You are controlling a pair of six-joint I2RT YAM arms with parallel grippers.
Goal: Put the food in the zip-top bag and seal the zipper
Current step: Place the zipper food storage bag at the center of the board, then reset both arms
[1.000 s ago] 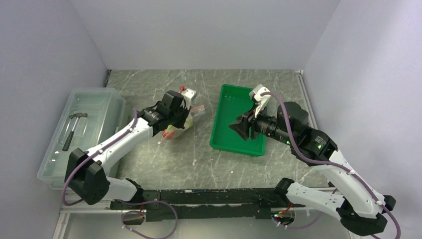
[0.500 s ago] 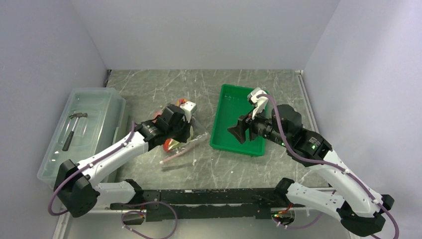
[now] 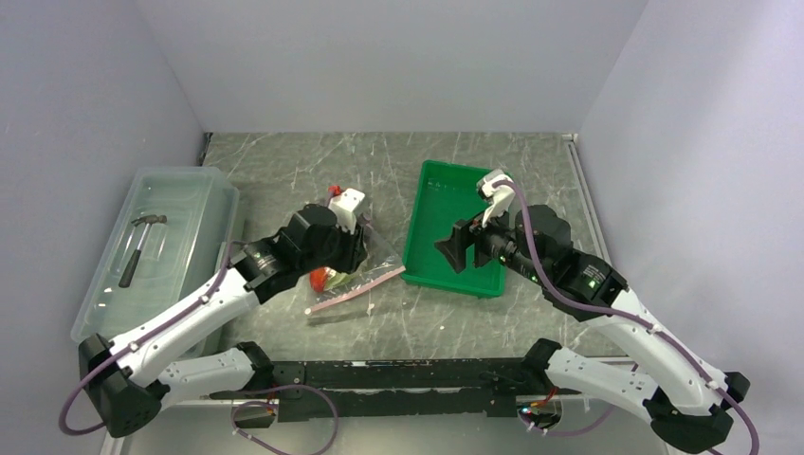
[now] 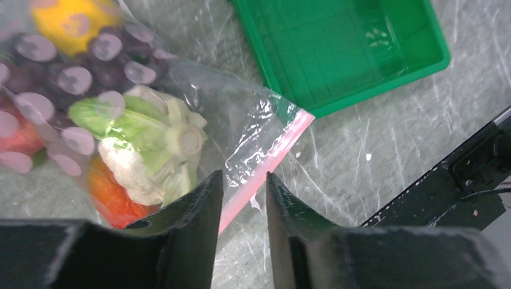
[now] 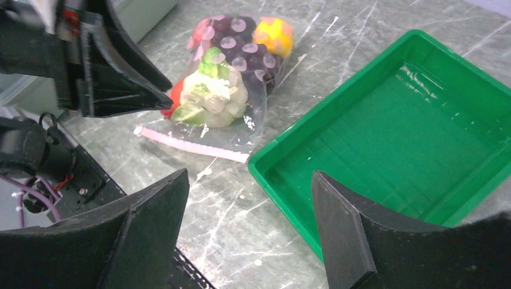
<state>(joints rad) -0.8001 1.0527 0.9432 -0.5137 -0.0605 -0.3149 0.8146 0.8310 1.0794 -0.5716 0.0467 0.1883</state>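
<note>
From above, one zip-top bag [image 3: 377, 258] lies on the desk [image 3: 284, 161] between one clear bin [image 3: 185, 190], holding one hammer [image 3: 140, 242], and one green tray [image 3: 441, 190]. The left hand [image 3: 358, 256] hangs over the bag, the right hand [image 3: 455, 248] over the tray's near side. The left wrist view shows five foods inside: grape bunch [image 4: 90, 63], yellow fruit [image 4: 63, 18], leafy vegetable [image 4: 150, 135], red piece [image 4: 18, 138] and orange-red piece [image 4: 111, 201]. Its fingers [image 4: 199, 205] stand a slit apart over the one pink zipper [image 4: 283, 141]; whether they pinch plastic I cannot tell. The right wrist view shows its own hand spread wide and empty. The vegetable bulges near the mouth, so I judge it could block the seal, or slip out if the bag is tugged.
</note>
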